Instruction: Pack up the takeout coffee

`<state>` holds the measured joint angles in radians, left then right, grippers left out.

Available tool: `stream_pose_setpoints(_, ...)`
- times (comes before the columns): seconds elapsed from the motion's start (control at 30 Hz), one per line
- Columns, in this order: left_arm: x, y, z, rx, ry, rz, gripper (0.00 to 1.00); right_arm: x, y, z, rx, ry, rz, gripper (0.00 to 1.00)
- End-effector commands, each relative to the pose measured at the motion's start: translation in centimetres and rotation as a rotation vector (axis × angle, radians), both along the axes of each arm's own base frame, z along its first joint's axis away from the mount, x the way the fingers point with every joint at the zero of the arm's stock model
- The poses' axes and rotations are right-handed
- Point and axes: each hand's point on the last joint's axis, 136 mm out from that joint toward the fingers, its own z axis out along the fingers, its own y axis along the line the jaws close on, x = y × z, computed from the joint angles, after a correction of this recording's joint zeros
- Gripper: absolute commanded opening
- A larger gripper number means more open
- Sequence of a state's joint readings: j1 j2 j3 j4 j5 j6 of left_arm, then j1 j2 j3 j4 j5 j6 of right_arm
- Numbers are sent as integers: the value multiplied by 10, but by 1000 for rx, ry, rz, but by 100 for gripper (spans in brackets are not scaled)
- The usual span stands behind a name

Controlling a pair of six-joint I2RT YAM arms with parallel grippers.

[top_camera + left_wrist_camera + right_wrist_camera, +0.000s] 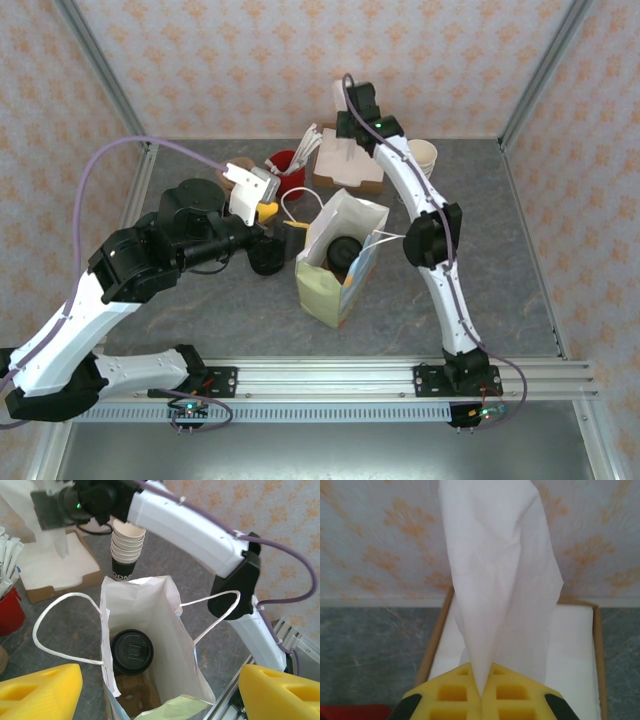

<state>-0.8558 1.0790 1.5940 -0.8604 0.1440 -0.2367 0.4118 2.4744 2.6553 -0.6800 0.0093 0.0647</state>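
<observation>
The takeout coffee stands inside the white paper bag (352, 222), and its round black lid (131, 651) (343, 250) faces up from the bag's left half. My left gripper (160, 680) hovers over the bag's mouth, open, with nothing between its yellow fingers (42, 690). From above, the left gripper (268, 210) sits just left of the bag. My right gripper (482, 690) is shut on a white napkin (500, 580), pulled up from the cardboard napkin box (575, 650). Seen from above, the right gripper (347, 132) is over that box (352, 178) at the back.
A nested stack of paper cups (127, 545) (425, 155) stands behind the bag, right of the napkin box. A red holder of wrapped sticks (290, 168) (7, 610) is at the back left. A squat black pile (266, 256) sits left of the bag. The bag's handles (55, 630) spread outward.
</observation>
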Motion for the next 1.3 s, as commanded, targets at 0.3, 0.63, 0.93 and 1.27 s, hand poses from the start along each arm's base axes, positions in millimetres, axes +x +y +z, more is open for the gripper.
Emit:
stream_pose_setpoints(0.3, 45, 48, -8, 20, -24, 343, 91, -94, -22, 184, 279, -144, 7, 0)
stream_pose_setpoints(0.63, 78, 68, -31, -12, 89, 477, 96, -232, -4, 242, 682, 38, 62, 0)
stream_pose_setpoints(0.93, 83, 68, -58, -19, 146, 488, 97, -346, 51, 209, 930, 250, 83, 0)
stream_pose_setpoints(1.27, 70, 77, -67, -32, 132, 479, 97, -391, 63, 148, 919, 273, -5, 0)
